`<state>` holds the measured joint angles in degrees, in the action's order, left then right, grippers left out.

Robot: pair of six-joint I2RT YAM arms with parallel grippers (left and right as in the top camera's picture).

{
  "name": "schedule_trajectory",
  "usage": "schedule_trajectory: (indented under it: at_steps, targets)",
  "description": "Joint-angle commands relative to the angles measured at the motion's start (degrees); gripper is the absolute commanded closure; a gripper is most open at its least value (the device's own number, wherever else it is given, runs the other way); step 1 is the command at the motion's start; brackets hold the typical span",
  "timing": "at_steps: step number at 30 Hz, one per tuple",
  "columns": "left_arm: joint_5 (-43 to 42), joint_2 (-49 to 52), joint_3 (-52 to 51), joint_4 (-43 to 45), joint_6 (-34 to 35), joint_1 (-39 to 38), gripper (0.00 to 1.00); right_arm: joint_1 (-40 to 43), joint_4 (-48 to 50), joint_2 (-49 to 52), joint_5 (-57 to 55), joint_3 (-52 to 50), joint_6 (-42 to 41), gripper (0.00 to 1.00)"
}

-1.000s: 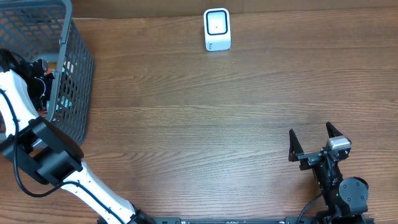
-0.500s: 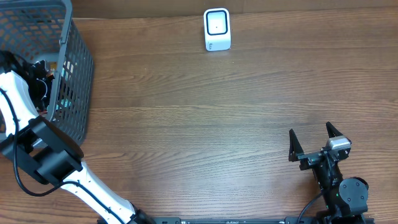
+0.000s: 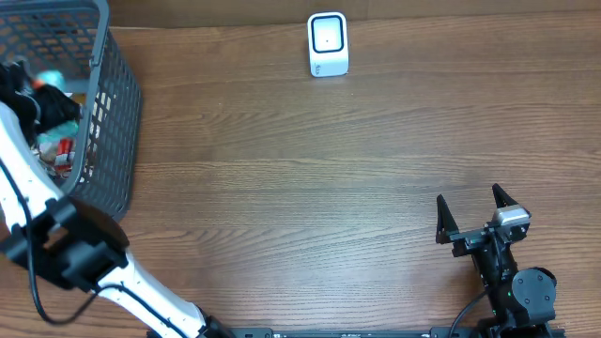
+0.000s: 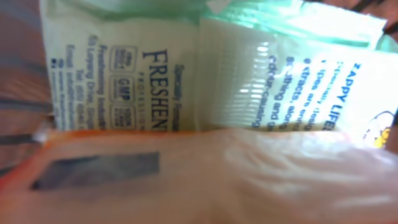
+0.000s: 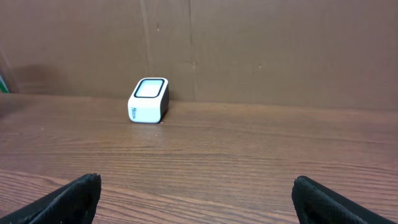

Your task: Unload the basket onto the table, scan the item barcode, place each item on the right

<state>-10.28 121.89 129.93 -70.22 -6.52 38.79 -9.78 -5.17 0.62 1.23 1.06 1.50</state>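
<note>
A blurred orange packet [image 4: 205, 180] fills the lower half of the left wrist view, pressed right up to the camera and hiding the jaws. It bears a dark rectangular strip [image 4: 93, 171]. Behind it lies a white and green packet [image 4: 155, 68] with printed text. In the overhead view my left gripper [image 3: 42, 101] is inside the grey plastic basket [image 3: 115, 113] at the far left, closed on the packet. The white scanner [image 3: 328, 44] stands at the table's far edge and also shows as the scanner [image 5: 149, 101] in the right wrist view. My right gripper [image 3: 468, 214] rests open at the front right.
More packets lie in the basket, among them a red one [image 3: 61, 148]. A brown wall [image 5: 249, 50] rises behind the scanner. Wooden tabletop [image 3: 300, 188] stretches between the basket and the right arm.
The left gripper has closed down from wide open and has risen inside the basket toward its far side. The right arm has not moved.
</note>
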Motion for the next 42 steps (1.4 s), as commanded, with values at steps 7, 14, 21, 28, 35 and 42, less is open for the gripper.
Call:
schedule_trajectory:
  at_steps: [7, 14, 21, 28, 35, 42]
  targets:
    - [-3.7, -21.8, 5.0, 2.1, 17.9, -0.7, 0.68, 0.2, 0.4, -0.5, -0.2, -0.6, 0.0, 0.00]
    - [-5.1, -30.8, 5.0, -1.4, 21.4, -9.0, 0.72, 0.2, 0.3, -0.5, -0.2, -0.6, 0.0, 0.00]
    - [0.5, -33.0, 4.1, -13.4, 21.3, -25.6, 0.71, 0.2, 0.3, -0.5, -0.2, -0.6, 0.0, 0.00]
    - [5.4, -32.5, -5.9, -16.1, 22.7, -41.8, 0.70, 0.2, 0.4, -0.5, -0.2, -0.6, 0.0, 0.00]
    - [9.4, -32.5, -21.5, -7.7, 28.3, -55.4, 0.69, 0.2, 0.3, -0.5, -0.2, -0.6, 0.0, 0.00]
    - [11.0, -32.2, -38.7, 6.7, 35.2, -65.2, 0.66, 0.2, 0.4, -0.5, -0.2, -0.6, 0.0, 0.00]
